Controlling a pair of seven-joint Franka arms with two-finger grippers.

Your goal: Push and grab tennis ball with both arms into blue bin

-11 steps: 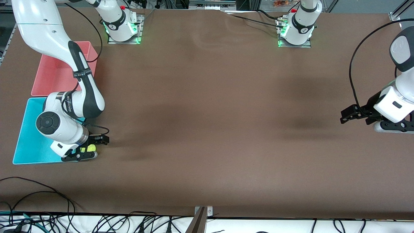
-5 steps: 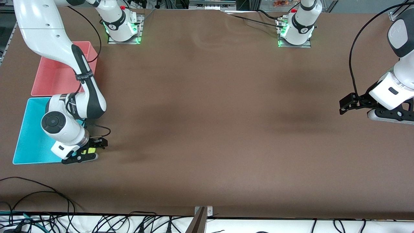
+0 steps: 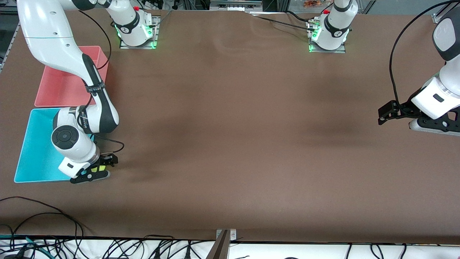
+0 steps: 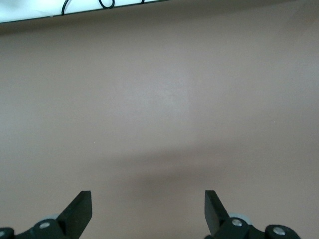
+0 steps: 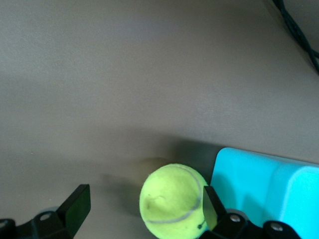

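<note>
brown table (image 3: 230, 144) | right claw (image 3: 96, 169) released, straddling tennis ball (image 5: 172, 199) (beside blue bin (image 3: 32, 158)) | left claw (image 4: 148, 211) released, waiting

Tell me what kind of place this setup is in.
Most likely a robotics lab: two bench-mounted arms on a brown-covered table, loose cables along its edge, and test props, a tennis ball beside a blue bin.

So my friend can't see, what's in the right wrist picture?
A fuzzy yellow-green tennis ball sits between the open black fingers of the right hand, closer to one finger than the other. A corner of the blue bin is right beside the ball, on the brown table.
</note>
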